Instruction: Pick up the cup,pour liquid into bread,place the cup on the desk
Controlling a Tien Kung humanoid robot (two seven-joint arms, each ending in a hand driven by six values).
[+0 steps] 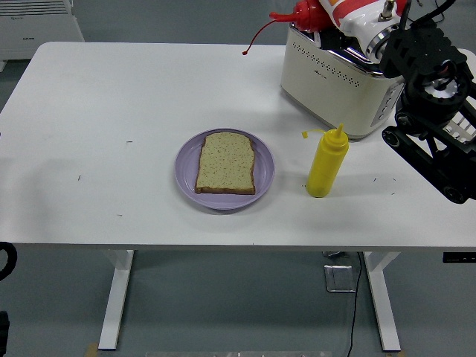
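Note:
No cup shows; the held thing is a red squeeze bottle (pixel 303 12). It is at the picture's top edge above the toaster, lying sideways with its nozzle to the left and a thin red cap strap hanging down. My right hand (pixel 351 10) is shut on it, and the frame edge cuts off most of the hand. A slice of bread (pixel 225 162) lies flat on a purple plate (pixel 225 201) at the table's middle, well to the lower left of the bottle. Only a black bit of the left arm (pixel 4 260) shows at the lower left edge.
A cream toaster (pixel 335 74) stands at the back right, under the held bottle. A yellow squeeze bottle (pixel 327 161) stands upright between the plate and my right forearm (pixel 435 141). The white table (pixel 111 111) has bare surface on its left half.

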